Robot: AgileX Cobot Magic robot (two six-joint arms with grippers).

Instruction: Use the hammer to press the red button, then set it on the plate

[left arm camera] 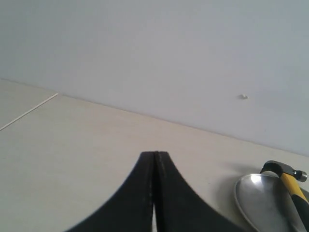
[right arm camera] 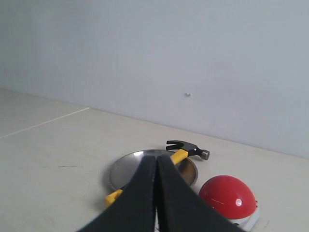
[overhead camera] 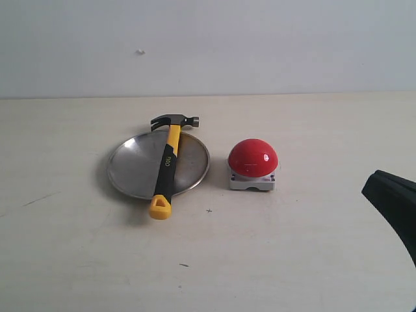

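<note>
- The black left gripper [left arm camera: 155, 162] is clenched, its two fingers pressed flat together with nothing between them. It hangs above the pale counter [overhead camera: 273, 253], well apart from the task's things.
- The round, shallow brushed-steel plate [overhead camera: 130, 166] lies on the counter left of centre. Its left half is bare and shiny.
- The small claw hammer [overhead camera: 168, 166], with a dark metal head and a yellow and black handle, lies across the right part of the plate.
  - Its handle runs from near to far, leaning a little to the right toward the far end.
  - The head juts past the plate's far rim.
  - The yellow tip with its hole sticks out over the near rim.
  - No gripper touches it.
- The glossy red button [overhead camera: 253, 158], a dome on a small grey square base, stands on the counter just right of the plate, apart from its rim.
- The black right gripper [right arm camera: 157, 162] is also clenched on nothing, fingers meeting along a thin seam. It sits at the near right edge of the scene, well apart from the red button.
</note>
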